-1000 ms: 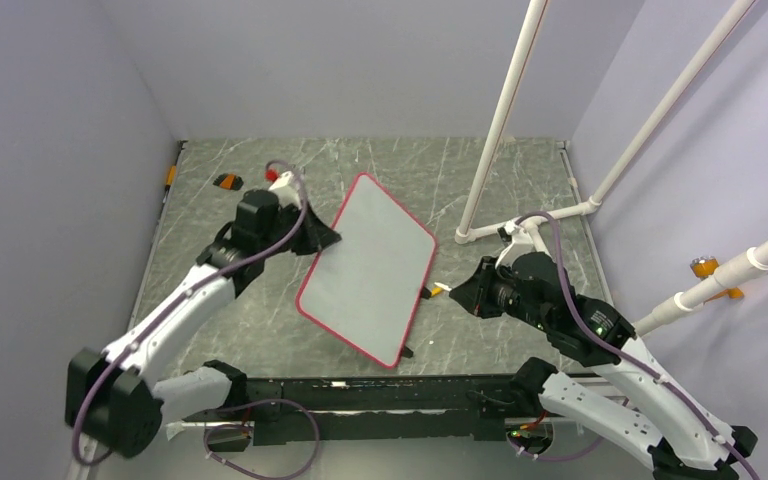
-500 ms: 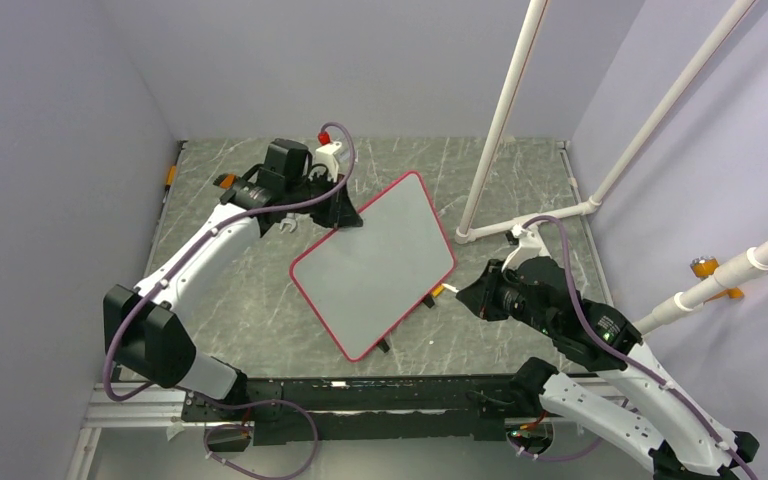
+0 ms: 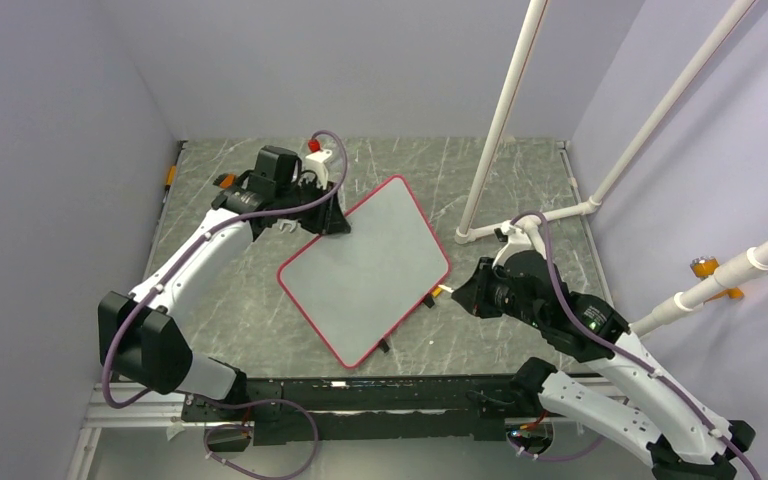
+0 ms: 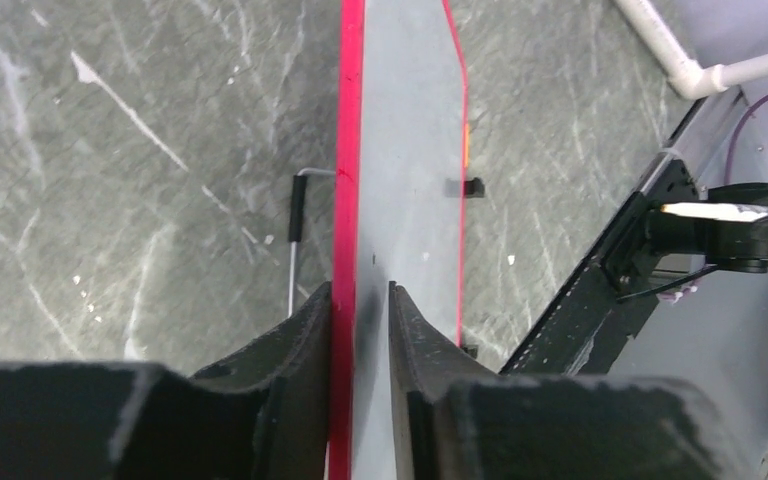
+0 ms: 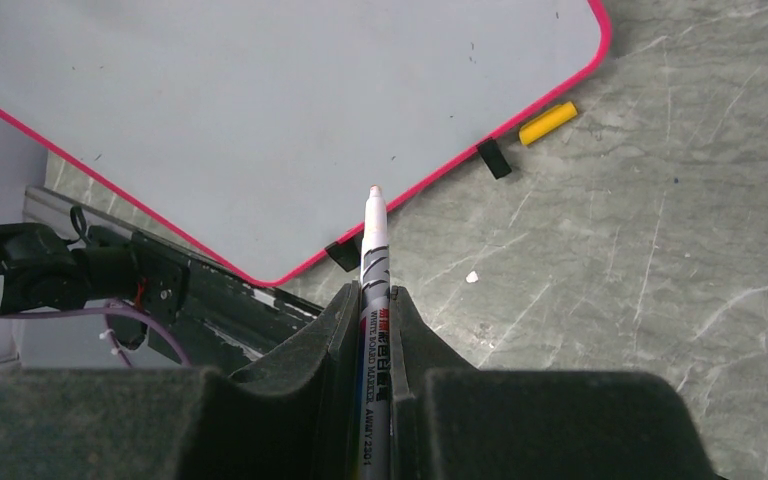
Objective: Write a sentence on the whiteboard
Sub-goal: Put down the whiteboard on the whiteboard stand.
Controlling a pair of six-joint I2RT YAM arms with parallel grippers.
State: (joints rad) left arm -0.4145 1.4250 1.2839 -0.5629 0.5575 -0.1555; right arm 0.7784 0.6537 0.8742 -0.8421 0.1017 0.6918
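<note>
The whiteboard [image 3: 365, 270], red-framed with a plain grey-white face, lies askew in mid-table. No sentence is in view on it. My left gripper [image 3: 332, 222] straddles its far-left edge. In the left wrist view one pad touches the red frame [image 4: 348, 150] and the other stands a little off the board's face, so the left gripper [image 4: 360, 290] is slightly open. My right gripper [image 5: 375, 292] is shut on a whiteboard marker [image 5: 374, 250]. Its tip points at the board's near-right edge [image 5: 420, 190] and hovers just off it. A yellow cap [image 5: 547, 122] lies beside that edge.
White pipe posts [image 3: 500, 120] rise from the back right, their foot [image 3: 520, 222] close behind my right arm. A small orange-black piece [image 3: 225, 181] sits at the back left. Black clips [image 5: 493, 158] jut from the board's edge. A black-handled wire [image 4: 297, 215] lies beside the board.
The left arm swung a little back and turned the board clockwise, then slid it slightly near-left. Its jaws have loosened on the edge. The right gripper with the marker barely moved.
</note>
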